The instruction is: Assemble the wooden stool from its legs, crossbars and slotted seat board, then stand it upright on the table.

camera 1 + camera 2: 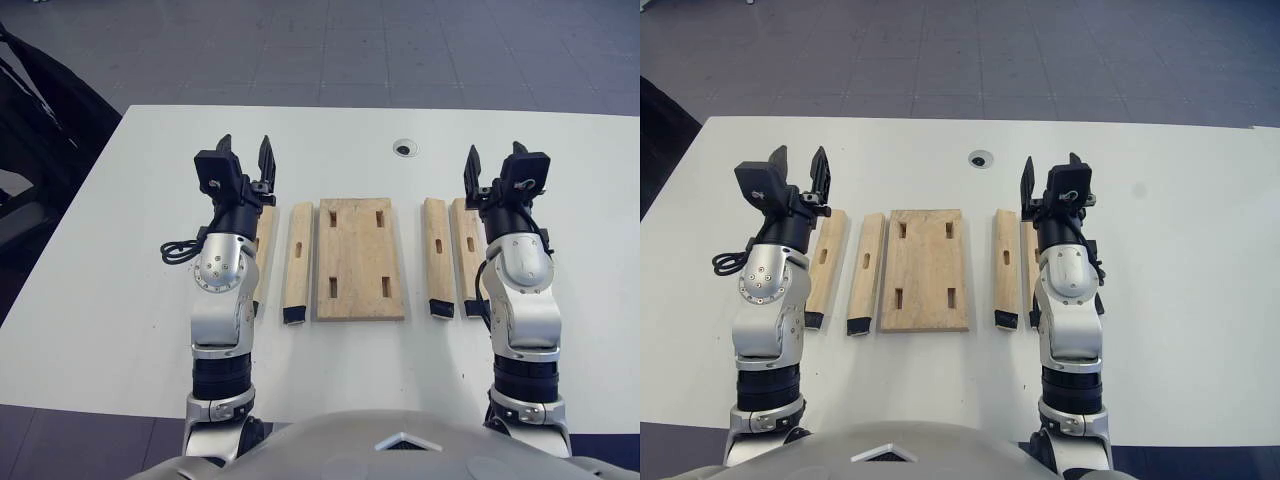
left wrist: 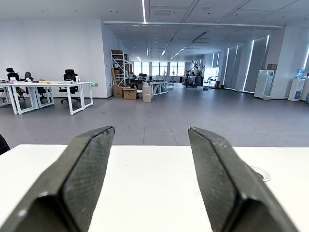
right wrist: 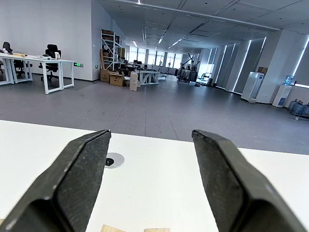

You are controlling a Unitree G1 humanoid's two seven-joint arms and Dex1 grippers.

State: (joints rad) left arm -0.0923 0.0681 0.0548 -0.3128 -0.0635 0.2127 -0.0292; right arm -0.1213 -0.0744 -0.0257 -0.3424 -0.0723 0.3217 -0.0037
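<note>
Now one slotted seat board (image 1: 360, 258) lies flat on the bench (image 1: 120, 300), four legs (image 1: 297, 262) beside it, two on each side. The left end effector (image 1: 246, 148) and right end effector (image 1: 494, 154) hover above them, fingers apart.

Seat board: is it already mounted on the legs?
No, the seat board lies flat on the table, with loose legs lying at both sides.

Seat board (image 1: 360, 258) between legs (image 1: 295, 282), apparently paired
</note>
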